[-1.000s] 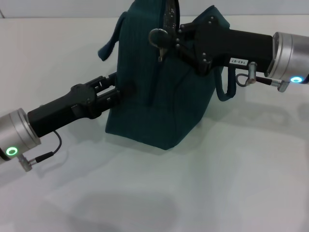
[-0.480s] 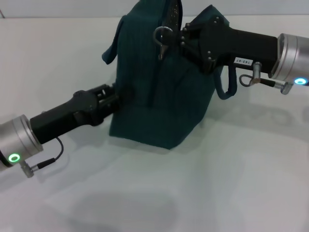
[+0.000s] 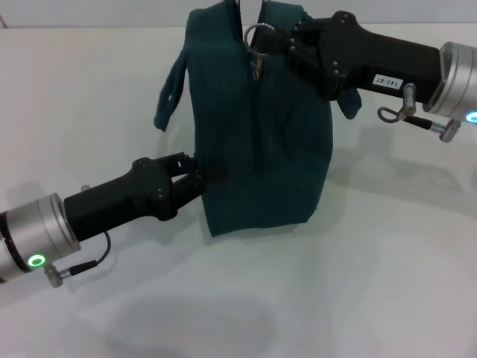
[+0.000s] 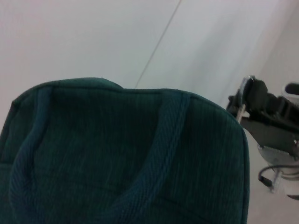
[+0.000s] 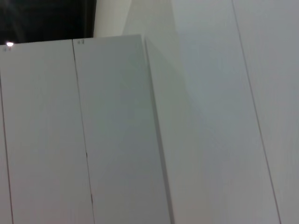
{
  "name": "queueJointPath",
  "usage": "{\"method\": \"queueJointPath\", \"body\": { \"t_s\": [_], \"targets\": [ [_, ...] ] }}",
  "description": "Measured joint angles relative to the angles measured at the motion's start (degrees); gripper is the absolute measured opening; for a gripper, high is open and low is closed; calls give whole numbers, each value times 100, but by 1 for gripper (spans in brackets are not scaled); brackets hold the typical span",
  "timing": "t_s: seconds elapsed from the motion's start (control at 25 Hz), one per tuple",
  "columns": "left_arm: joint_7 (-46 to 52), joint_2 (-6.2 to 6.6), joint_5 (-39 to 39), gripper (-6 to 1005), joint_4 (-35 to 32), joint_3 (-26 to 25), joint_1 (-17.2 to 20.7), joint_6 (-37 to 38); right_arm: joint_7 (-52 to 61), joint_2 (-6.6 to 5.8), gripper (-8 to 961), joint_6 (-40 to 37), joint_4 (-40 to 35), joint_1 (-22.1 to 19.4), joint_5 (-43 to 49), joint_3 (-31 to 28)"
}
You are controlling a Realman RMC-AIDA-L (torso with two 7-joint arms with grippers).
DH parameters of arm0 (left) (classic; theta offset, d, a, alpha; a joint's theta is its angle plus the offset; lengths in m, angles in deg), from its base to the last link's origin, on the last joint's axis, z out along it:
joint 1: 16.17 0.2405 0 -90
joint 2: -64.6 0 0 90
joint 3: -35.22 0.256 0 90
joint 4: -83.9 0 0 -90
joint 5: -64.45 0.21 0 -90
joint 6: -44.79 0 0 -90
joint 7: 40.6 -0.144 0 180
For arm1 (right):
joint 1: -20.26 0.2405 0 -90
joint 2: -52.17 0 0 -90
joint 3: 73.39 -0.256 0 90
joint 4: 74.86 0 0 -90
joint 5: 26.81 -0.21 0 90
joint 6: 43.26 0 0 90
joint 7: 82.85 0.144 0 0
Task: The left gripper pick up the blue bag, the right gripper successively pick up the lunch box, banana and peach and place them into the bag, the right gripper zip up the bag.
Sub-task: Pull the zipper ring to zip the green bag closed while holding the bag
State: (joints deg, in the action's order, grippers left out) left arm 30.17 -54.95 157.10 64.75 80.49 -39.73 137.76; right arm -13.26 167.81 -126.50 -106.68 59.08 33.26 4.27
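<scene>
Dark teal-blue fabric bag upright on white counter, zip looks still open. Left claw closing on bag's side; right claw pinching ring zip pull. Lunch box, banana, peach unseen, presumably inside.

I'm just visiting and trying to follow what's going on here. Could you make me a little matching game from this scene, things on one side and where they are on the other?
Things:
1. left gripper
2. right gripper
3. blue bag
4. ring zip pull

Places:
A. standing on the white table
B. at the bag's top
C. at the bag's lower side
D. beside the right gripper's tip

Pairs: 1-C, 2-B, 3-A, 4-D
</scene>
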Motion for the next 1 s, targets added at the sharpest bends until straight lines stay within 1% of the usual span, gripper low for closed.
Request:
{"method": "queueJointPath", "body": {
  "t_s": [0.28, 0.52, 0.72, 0.96, 1.0],
  "targets": [
    [-31, 3, 0, 259, -19, 250, -26, 79, 7, -17, 12, 109, 6, -44, -7, -19],
    [-426, 7, 9, 225, 4, 300, 63, 431, 10, -24, 13, 368, 29, -61, -18, -34],
    [-514, -4, 10, 136, 17, 419, 134, 473, 10, -24, 13, 391, 60, -58, -19, -95],
    [-429, -9, -131, 3, 51, 373, 174, 471, 19, -3, 13, 308, 62, -44, -19, -64],
    [-340, -4, -218, 14, 76, 369, 167, 463, 19, 1, 13, 306, 63, -50, -19, -57]
  ]
}}
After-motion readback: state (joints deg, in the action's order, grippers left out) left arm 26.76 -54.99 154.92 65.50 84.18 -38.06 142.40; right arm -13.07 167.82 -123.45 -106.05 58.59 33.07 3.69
